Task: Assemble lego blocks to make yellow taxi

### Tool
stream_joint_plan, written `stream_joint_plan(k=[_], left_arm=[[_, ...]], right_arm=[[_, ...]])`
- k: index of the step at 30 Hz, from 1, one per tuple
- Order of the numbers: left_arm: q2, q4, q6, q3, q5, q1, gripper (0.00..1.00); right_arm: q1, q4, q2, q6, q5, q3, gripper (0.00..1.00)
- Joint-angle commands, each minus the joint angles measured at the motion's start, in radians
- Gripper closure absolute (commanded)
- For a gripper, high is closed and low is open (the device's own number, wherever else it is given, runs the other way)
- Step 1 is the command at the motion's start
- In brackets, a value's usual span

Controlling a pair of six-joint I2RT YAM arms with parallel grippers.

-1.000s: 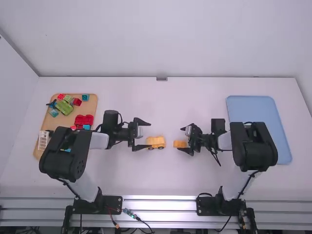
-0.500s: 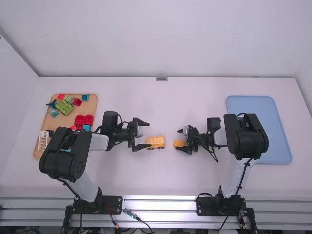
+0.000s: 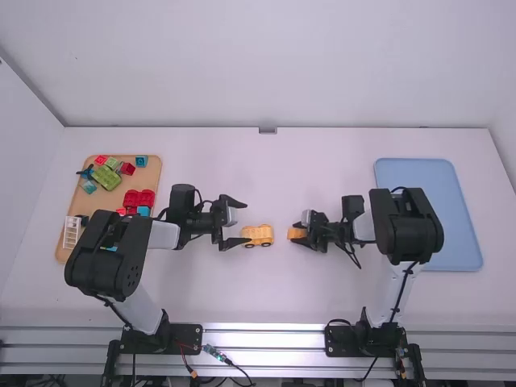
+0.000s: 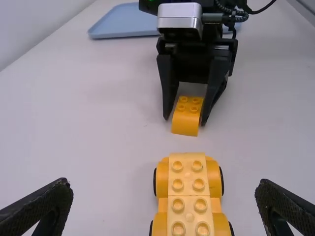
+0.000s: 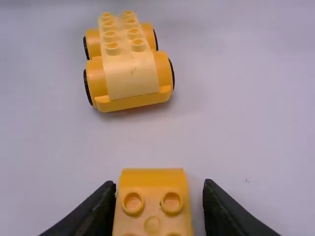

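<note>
Yellow taxi, part-built: wheeled base together, one block unfitted

Item 1. Wheeled base (image 4: 189, 189), orange-yellow with dark tyres and paler studded pieces along its top. Upright on the desk (image 3: 242, 294); judged complete as a lower half.

Item 2. Orange block (image 4: 186, 120), rounded at one end, studs up, apart from the base. Probably the upper part of the taxi. Left to do, by this reading: grip it, set it on the base's studs and press it home; delivery to the blue tray (image 3: 419, 214) may follow.

Item 3. Right pincer (image 5: 160, 184), one finger on either side of the block, spread slightly wider than it; a sliver of desk shows beside one finger, so a firm pinch is not evident. The base lies beyond its fingertips, near.

Item 4. Left pincer (image 3: 247, 222), spread wide and empty, the base just beyond its fingertips.

Item 5. Tan tray (image 3: 147, 180), holding assorted red, green and blue pieces, well apart from the build.
</note>
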Motion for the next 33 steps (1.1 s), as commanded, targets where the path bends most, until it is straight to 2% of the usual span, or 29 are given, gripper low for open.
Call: stream_joint_plan(k=[1, 6, 18, 27, 33], left_arm=[[0.003, 0.0, -0.008, 0.005, 0.014, 0.003, 0.01], [0.003, -0.001, -0.007, 0.005, 0.014, 0.003, 0.01], [0.003, -0.015, -0.007, 0.005, 0.014, 0.003, 0.01], [0.003, -0.019, -0.006, 0.005, 0.014, 0.003, 0.01], [0.003, -0.032, -0.002, 0.005, 0.014, 0.003, 0.01]], right_arm=[[0.018, -0.006, 0.014, -0.002, 0.007, -0.01, 0.54], [0.025, 0.002, 0.014, -0.001, 0.006, -0.01, 0.59], [0.001, -0.003, 0.014, -0.001, -0.009, -0.009, 0.57], [0.008, -0.004, 0.014, -0.001, -0.038, -0.003, 0.64], [0.008, -0.002, 0.014, -0.002, -0.039, -0.003, 0.65]])
